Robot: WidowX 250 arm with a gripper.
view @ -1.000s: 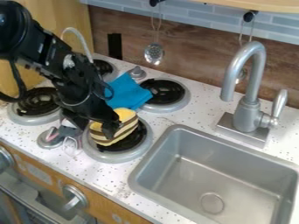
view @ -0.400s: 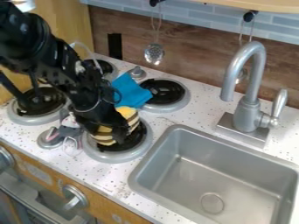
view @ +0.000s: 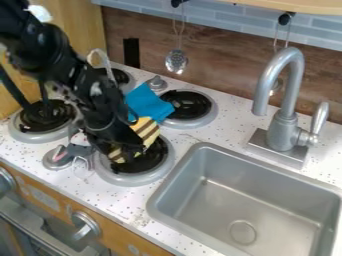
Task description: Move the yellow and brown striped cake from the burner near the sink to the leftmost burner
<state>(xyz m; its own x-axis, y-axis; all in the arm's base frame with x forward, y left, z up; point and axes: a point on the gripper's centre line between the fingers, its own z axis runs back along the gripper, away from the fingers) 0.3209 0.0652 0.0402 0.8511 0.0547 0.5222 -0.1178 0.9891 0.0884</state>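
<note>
The black gripper [view: 124, 150] hangs over the front burner nearest the sink, right against a yellow and brown striped toy [view: 146, 131]. The toy rests on that burner [view: 159, 155], partly hidden behind the gripper, with its yellow top up and a striped piece showing below. Whether the gripper holds it cannot be told. Behind the toy lies a blue cloth [view: 147, 103], beside the back burner. A small grey and pink object [view: 79, 144] sits just left of the gripper.
The sink [view: 267, 200] with its grey faucet [view: 284, 125] is at the right. Other burners [view: 45, 119] and a metal knob-like piece [view: 157, 83] stand on the counter [view: 120, 204]. Two utensils hang at the wall, one a slotted spoon [view: 176, 61].
The gripper has moved slightly right and down over the striped toy, covering more of it. The toy has turned and shifted a little toward the upper right.
</note>
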